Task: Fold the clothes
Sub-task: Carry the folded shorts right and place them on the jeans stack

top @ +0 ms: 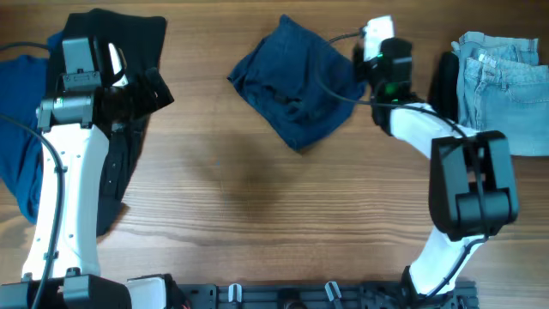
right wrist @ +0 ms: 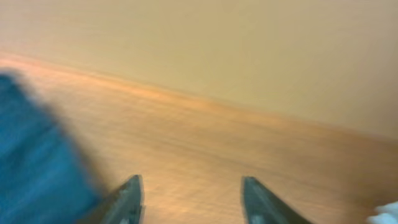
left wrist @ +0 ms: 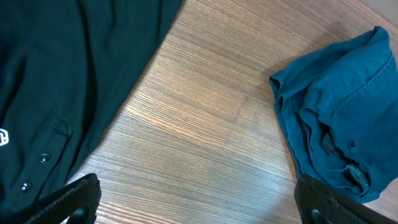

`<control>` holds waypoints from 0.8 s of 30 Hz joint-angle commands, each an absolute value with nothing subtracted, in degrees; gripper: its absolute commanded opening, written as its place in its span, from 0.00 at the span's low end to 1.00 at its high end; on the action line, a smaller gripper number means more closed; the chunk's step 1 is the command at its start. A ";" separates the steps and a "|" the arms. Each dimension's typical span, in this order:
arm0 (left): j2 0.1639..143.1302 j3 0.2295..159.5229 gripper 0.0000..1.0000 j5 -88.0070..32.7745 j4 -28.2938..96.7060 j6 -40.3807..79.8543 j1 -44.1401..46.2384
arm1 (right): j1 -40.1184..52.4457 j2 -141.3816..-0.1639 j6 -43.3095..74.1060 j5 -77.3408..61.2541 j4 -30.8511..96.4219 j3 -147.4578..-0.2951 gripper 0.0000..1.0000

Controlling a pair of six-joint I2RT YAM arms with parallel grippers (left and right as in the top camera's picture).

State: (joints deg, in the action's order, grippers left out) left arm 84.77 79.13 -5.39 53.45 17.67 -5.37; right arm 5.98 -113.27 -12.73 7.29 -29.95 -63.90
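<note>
A crumpled dark blue garment [top: 296, 86] lies at the back middle of the wooden table; it also shows in the left wrist view [left wrist: 342, 130] and blurred in the right wrist view [right wrist: 31, 168]. A black garment [top: 120, 129] lies at the left under my left arm, also seen in the left wrist view [left wrist: 68, 74]. My left gripper [left wrist: 196, 202] is open and empty above bare wood between the two garments. My right gripper [right wrist: 193, 193] is open and empty, just right of the dark blue garment, near the table's far edge.
A blue garment [top: 21, 129] lies at the far left edge. Folded light blue jeans [top: 502, 81] sit at the back right with a black item [top: 443, 81] beside them. The table's far edge [right wrist: 249, 109] shows in the right wrist view.
</note>
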 commanded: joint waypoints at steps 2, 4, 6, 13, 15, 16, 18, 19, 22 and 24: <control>85.14 78.76 1.00 -4.86 53.15 16.73 -5.63 | 2.92 -112.20 -10.83 10.66 -29.61 -64.51 0.85; 85.14 78.76 1.00 -4.86 53.12 16.73 -5.63 | 3.09 -108.90 -6.11 7.60 -21.58 -64.51 0.96; 85.14 78.76 1.00 -4.86 53.15 16.73 -5.63 | 3.73 -103.55 2.02 -3.05 -7.55 -64.51 1.00; 85.14 78.76 1.00 -4.89 53.15 16.73 -5.63 | 4.38 -96.25 36.25 -27.27 16.93 -64.36 1.00; 85.14 78.76 1.00 -4.89 53.15 16.73 -5.63 | 5.61 -97.69 47.20 -21.47 24.97 -63.59 0.99; 85.14 78.76 1.00 -4.89 53.25 16.73 -5.63 | 6.68 -98.24 51.70 -19.05 27.62 -62.87 1.00; 85.14 78.76 1.00 -4.89 53.60 16.73 -5.63 | 10.55 -98.96 58.22 -17.52 27.86 -60.93 1.00; 85.14 78.76 1.00 -4.91 53.60 16.73 -5.63 | 12.73 -99.07 61.43 -16.32 26.98 -60.12 1.00; 85.14 78.76 1.00 -5.10 53.95 16.73 -5.63 | 19.38 -99.11 72.01 -8.47 23.99 -58.33 1.00; 85.14 78.76 1.00 -5.08 54.59 16.73 -5.63 | 22.65 -99.18 77.06 -4.91 21.58 -57.43 1.00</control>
State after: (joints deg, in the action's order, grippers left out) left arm 84.82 79.11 -5.39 53.89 17.67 -5.37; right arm 18.46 -98.43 63.00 -13.65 23.88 -58.61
